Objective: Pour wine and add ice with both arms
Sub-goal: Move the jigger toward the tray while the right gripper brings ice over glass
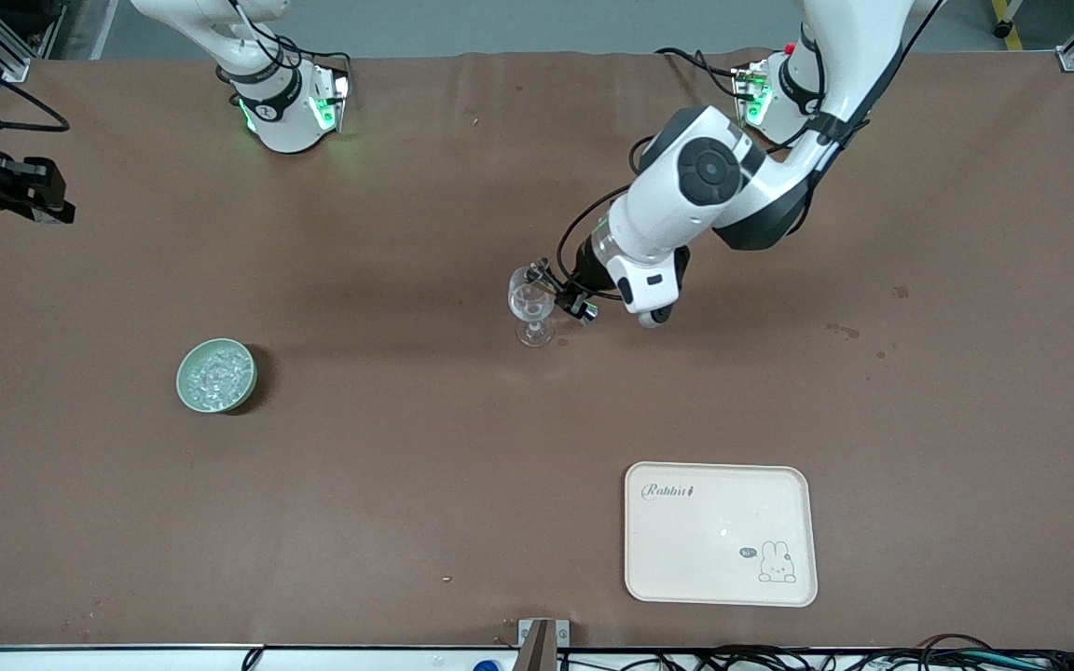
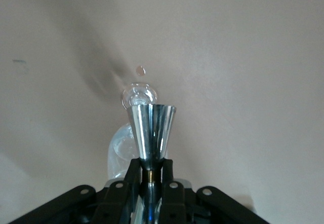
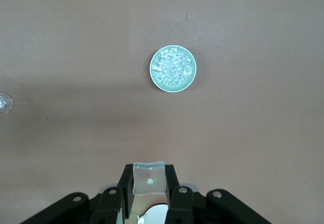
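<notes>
Nearest the camera: cream tray (image 1: 720,533) with a rabbit print, flat on the worktop (image 1: 406,466) toward the left arm's end.

Right hand (image 3: 149,183) is up over bare worktop, fingers clamped on a clear squarish piece (image 3: 149,176). I can't tell what that piece is.

Ice (image 1: 218,371) sits piled in the pale green bowl (image 1: 185,387) toward the right arm's end of the worktop, farther from the camera than the tray. It shows in the right wrist view too.

Stemmed glass (image 1: 530,308) stands upright mid-worktop, well apart from the bowl.

Left hand (image 1: 567,296) hangs just beside the glass, fingers pressed together on the narrow end of a shiny metal cone (image 2: 151,133). The cone's wide mouth is at the glass rim.
</notes>
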